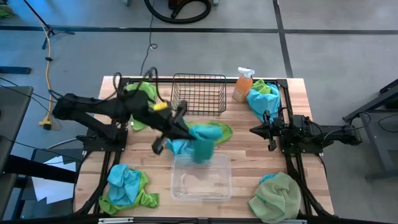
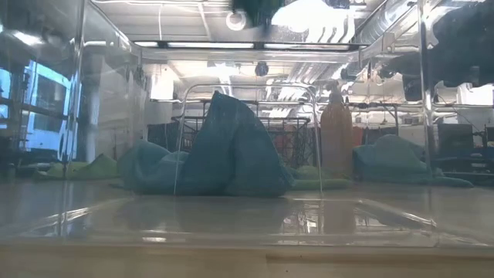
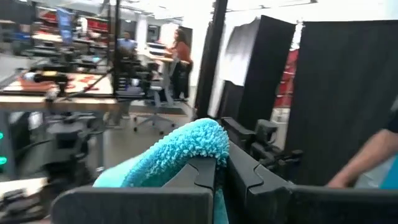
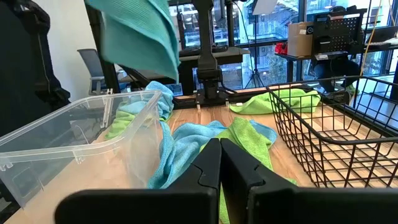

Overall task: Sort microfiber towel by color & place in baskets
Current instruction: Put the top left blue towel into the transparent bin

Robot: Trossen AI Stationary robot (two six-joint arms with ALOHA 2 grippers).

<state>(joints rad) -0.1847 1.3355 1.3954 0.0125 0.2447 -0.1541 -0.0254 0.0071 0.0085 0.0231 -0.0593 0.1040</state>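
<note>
Turquoise towel [image 1: 202,148] hangs from the left gripper [image 1: 186,127], whose fingers are clamped on its top edge; the left wrist view shows the fluffy cloth bunched between the closed fingers [image 3: 205,171]. It dangles just above the far rim of the clear plastic tub [image 1: 201,179], probably so that letting go would drop it straight in. The tub looks empty, so sorting has barely begun. Just beyond the tub's far edge, a lime green towel [image 1: 219,130] and another turquoise one lie tangled on the table, near the black wire basket [image 1: 199,93], itself empty and farther from the tub. Other towels sit well away from the tub: a blue-and-lime heap [image 1: 127,186] off its left side, a pale sage one [image 1: 277,196] off its right. The right gripper [image 1: 255,130] waits to the tub's right, fingers pressed shut on nothing
</note>
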